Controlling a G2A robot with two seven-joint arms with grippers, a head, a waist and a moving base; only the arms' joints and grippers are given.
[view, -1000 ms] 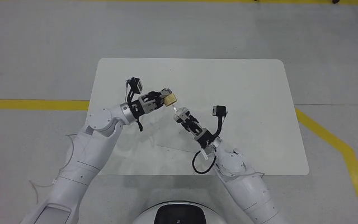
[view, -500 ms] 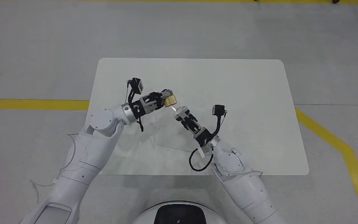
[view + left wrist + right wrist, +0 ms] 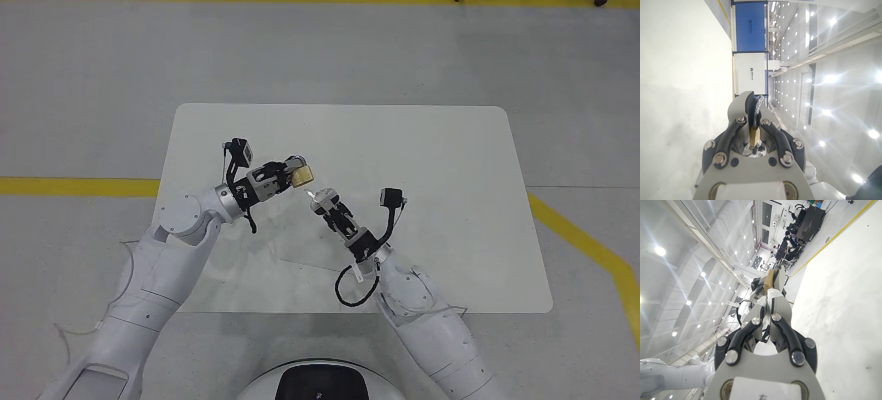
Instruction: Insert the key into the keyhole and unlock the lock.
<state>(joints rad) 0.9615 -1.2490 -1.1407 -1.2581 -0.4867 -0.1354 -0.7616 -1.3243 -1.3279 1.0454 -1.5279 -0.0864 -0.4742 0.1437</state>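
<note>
The right arm's forearm has swung slightly inward over the last second; the padlock (image 3: 302,177) has barely shifted.

Top view: the left gripper (image 3: 296,172) holds the brass padlock above the white tabletop (image 3: 450,150), with the right gripper (image 3: 320,199) just beside it.

Left wrist view: the fingers are clamped on the silvery shackle (image 3: 759,103), and the boxy body sits between them.

Right wrist view: the gripper is closed on a white-wrapped key (image 3: 769,297), tip at the padlock's base.

Far beyond the jaw tips of the left gripper (image 3: 756,100), a blue panel (image 3: 750,26) and a white panel (image 3: 751,73) each bear a small logo with one short line of print. Behind the jaws of the right gripper (image 3: 772,294), a white label (image 3: 766,389) carries one dark character, partly cut off.
</note>
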